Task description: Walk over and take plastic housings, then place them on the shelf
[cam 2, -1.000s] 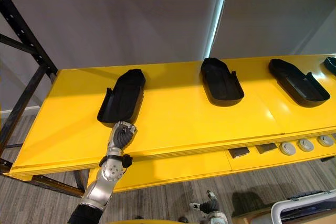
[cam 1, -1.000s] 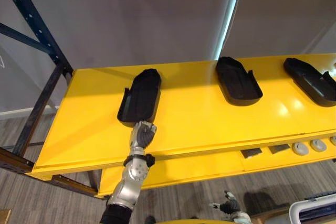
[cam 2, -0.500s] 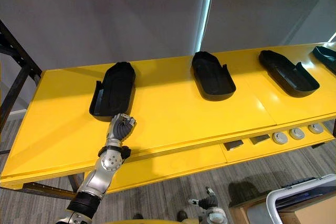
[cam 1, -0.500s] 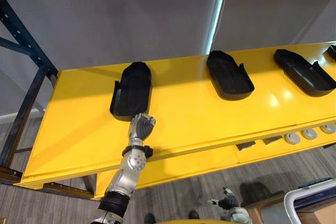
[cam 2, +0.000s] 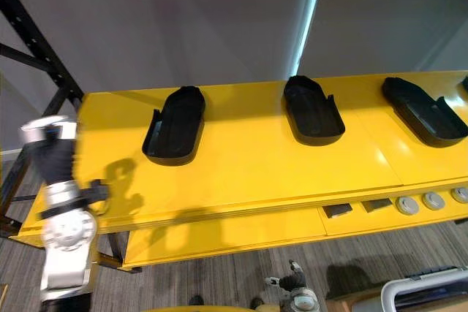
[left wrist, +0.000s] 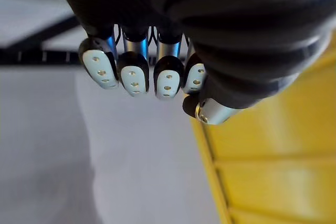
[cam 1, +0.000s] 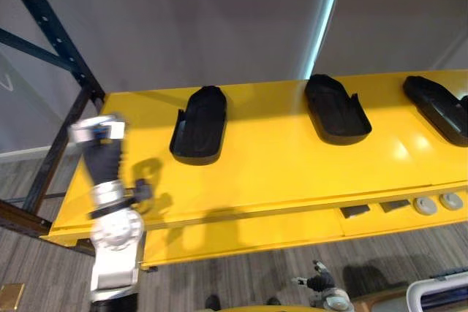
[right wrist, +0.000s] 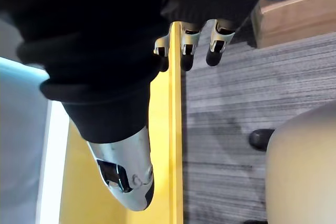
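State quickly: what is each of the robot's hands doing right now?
Left hand: shut, fingers curled, holding nothing.
Right hand: open, fingers relaxed, holding nothing.

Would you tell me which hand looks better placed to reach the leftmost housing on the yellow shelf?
Left, probably. The left hand is raised by the left end of the yellow shelf, near the leftmost plastic housing and holding nothing; the right hand hangs low near the floor, below the shelf's front edge.
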Motion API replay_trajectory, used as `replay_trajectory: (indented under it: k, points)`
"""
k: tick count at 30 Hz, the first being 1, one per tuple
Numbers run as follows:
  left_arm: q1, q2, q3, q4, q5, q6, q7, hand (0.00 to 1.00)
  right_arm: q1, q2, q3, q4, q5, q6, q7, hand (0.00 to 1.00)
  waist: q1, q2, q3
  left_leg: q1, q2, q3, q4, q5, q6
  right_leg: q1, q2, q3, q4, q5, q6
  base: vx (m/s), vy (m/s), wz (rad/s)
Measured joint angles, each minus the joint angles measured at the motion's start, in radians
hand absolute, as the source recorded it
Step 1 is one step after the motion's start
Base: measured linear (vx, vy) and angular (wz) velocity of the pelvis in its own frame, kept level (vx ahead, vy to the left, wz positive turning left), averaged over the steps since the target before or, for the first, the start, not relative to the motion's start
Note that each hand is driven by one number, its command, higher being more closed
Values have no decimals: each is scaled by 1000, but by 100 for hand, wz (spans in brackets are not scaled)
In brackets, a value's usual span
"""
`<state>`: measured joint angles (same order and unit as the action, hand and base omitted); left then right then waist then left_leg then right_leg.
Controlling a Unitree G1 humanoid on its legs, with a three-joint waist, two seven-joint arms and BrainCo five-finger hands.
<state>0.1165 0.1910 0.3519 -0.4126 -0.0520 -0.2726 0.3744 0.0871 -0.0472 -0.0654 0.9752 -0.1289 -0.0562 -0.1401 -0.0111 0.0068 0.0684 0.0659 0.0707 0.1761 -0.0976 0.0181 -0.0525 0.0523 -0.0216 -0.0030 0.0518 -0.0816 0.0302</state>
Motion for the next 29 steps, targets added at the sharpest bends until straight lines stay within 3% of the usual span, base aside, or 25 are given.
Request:
replay_trajectory:
  k: [2, 5, 6, 8, 9, 12, 18, 29]
  points:
    - [66, -2, 106, 11, -78, -5, 30, 100, 18, 0, -12, -9, 0, 10, 8, 0, 27, -6, -3, 0, -1, -23, 0, 0, 0, 9, -4, -25, 6, -9, -4, -9, -25, 32]
    - [152, -22, 157, 101, -144, -8, 43, 100, 28, 2, -13, -16, -1, 22, 8, 0, 41, -14, -9, 0, -2, -38, 1, 1, -1, 20, -8, -55, 11, -19, -6, 13, -23, 29]
    - [182, -35, 152, 183, -153, 9, 39, 100, 31, 3, -13, -20, -1, 23, 8, 0, 56, -17, -11, 1, -2, -39, 1, 1, -1, 20, -9, -59, 17, -24, -5, 17, -15, 15]
    - [200, -49, 135, 278, -132, 50, 17, 100, 31, 5, -13, -22, -1, 24, 8, 0, 57, -21, -14, -1, -4, -46, 1, 1, -1, 23, -12, -71, 18, -28, -4, 18, -12, 14]
    - [206, -54, 112, 360, -102, 81, -4, 0, 37, 9, -12, -36, -1, 28, 8, 0, 55, -25, -16, 1, -6, -51, 1, 7, 0, 26, -15, -78, 21, -30, 0, 27, -8, 15]
    - [209, -73, 77, 612, -31, 148, -65, 0, 54, 26, -11, -92, -1, 28, 8, 0, 53, -38, -24, 15, -10, -49, 2, 6, 1, 31, -20, -78, 37, -43, 4, 14, 0, 1]
    - [170, -158, 56, 983, -15, 206, -93, 0, 66, 42, -11, -102, -1, 28, 8, 0, 53, -52, -34, 32, -23, -37, 1, -1, 11, 30, -34, -71, 67, -66, 11, 0, 4, -3]
    - [134, -188, -60, 1133, 97, 209, -127, 0, 74, 39, -45, -95, 3, 28, 3, 0, 50, -27, -32, 39, -23, -9, 1, -3, 11, 12, -32, -46, 65, -66, 11, 2, -6, -7]
